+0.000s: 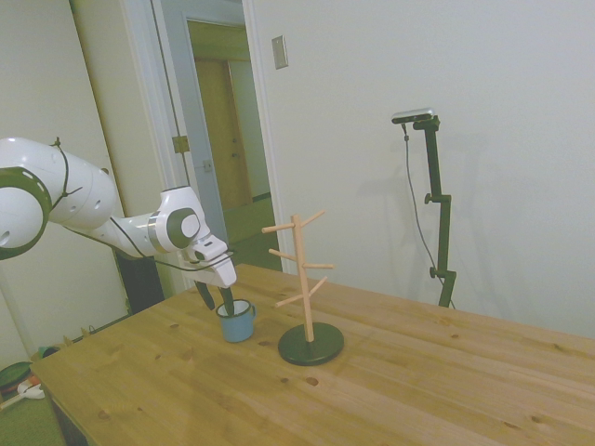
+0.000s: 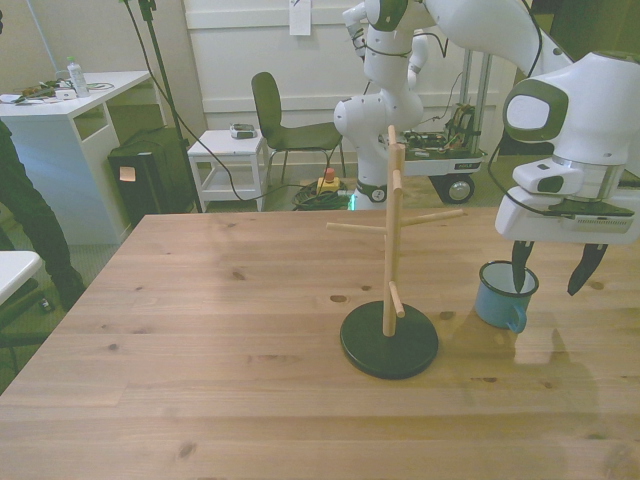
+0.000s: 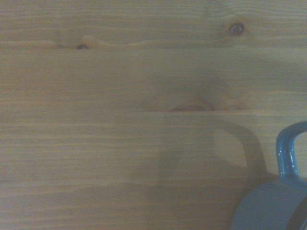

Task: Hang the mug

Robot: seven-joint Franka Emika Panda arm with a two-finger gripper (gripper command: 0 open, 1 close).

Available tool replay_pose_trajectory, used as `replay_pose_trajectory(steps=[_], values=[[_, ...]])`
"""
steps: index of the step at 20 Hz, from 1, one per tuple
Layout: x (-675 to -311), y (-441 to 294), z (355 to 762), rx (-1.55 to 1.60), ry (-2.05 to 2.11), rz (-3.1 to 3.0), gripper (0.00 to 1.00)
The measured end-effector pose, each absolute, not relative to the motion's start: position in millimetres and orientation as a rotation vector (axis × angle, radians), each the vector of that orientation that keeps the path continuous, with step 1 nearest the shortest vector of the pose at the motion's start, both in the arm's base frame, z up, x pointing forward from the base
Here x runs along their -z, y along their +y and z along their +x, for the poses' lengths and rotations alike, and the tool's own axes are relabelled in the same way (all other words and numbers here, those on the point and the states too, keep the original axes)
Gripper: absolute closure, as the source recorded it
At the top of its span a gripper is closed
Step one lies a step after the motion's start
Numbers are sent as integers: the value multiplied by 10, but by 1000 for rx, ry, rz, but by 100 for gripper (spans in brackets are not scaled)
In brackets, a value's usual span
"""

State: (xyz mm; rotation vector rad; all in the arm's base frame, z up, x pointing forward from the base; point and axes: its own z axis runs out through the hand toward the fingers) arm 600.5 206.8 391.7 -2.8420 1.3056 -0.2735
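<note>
The mug [image 2: 503,297] is small and light blue with a white inside. It stands upright on the wooden table [image 2: 200,330], on the front view's right of the wooden peg stand [image 2: 389,240], handle toward the camera. My gripper [image 2: 550,270] is open and hangs low over the mug's rim. One finger reaches into the mug's mouth and the other hangs outside its wall. In the side view the gripper [image 1: 216,299] sits at the mug [image 1: 237,322], left of the peg stand [image 1: 305,283]. The wrist view catches only part of the mug [image 3: 268,206] and its loop handle [image 3: 287,153].
The stand's round dark base [image 2: 389,341] rests about a hand's width from the mug. Beyond the table are a white desk [image 2: 70,110], a chair [image 2: 285,125] and a second robot [image 2: 385,100]. A person's dark trouser leg shows at the front view's left edge.
</note>
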Motion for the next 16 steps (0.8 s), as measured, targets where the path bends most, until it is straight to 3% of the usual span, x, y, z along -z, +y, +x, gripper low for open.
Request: replay_pose_trajectory(steps=[16], values=[[-3888,1927,6047,290,1333,-2834,100]])
